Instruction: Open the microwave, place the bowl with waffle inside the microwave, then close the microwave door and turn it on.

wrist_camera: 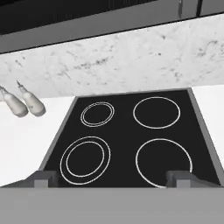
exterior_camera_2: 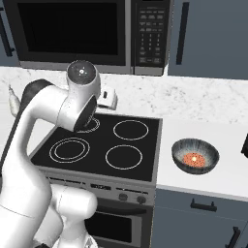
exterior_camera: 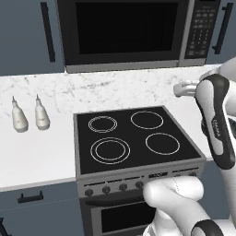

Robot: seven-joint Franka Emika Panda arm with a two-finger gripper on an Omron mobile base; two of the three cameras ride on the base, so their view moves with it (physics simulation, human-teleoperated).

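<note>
Black glass and steel: the microwave point(exterior_camera_2: 87, 34) hangs above the stove point(exterior_camera_2: 104, 143), its microwave door point(exterior_camera_2: 68, 30) shut flat, keypad at its right end.
Bowl: the speckled grey bowl point(exterior_camera_2: 195, 155) sits on the white counter point(exterior_camera_2: 213, 177) just right of the stove, upright, touching nothing else.
Waffle: the orange-brown waffle point(exterior_camera_2: 194, 158) lies in the bottom of the bowl.
Gripper: the gripper point(wrist_camera: 113, 177) hangs over the stove's front edge, looking across the four rings; its two tips stand wide apart with nothing between them.
Bottles: two pale bottles point(exterior_camera: 30, 116) stand side by side on the counter left of the stove, near the back wall.
Step, as I judge it: opening the door, not yet begun; everything else waits on it.
Risk one: the door looks wide, so a swing could meet the raised arm if the elbow stays high before it.
Risk two: the fingers could slip off the door edge, since no handle is clear to see.
Risk three: lifting the bowl by one rim could tip it and spill the waffle.
</note>
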